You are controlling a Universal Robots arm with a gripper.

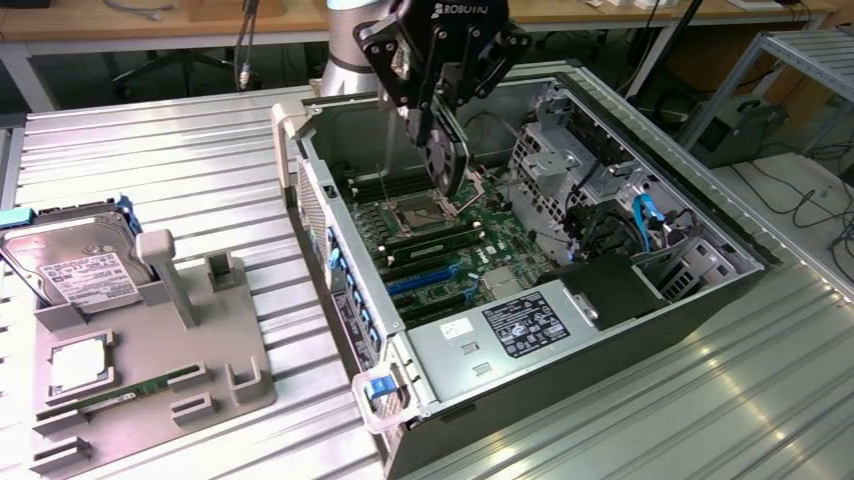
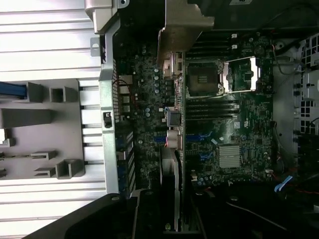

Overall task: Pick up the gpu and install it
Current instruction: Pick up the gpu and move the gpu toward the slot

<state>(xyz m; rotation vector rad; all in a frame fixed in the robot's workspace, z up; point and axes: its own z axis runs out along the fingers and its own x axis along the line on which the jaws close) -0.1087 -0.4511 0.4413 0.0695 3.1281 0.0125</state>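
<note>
black robot gripper [image 1: 441,90] clenched on thin dark flat gpu card [image 1: 450,150], hanging edge-down over green motherboard [image 1: 507,240] inside open grey pc case [image 1: 674,175]. looks light, stiff, fragile; hold by board edges, not fan.

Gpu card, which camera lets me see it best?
The exterior view: the gpu hangs in the pincer over the open computer case, its dark face partly showing. The wrist view looks along its thin edge, with its pale bracket at one end.
</note>
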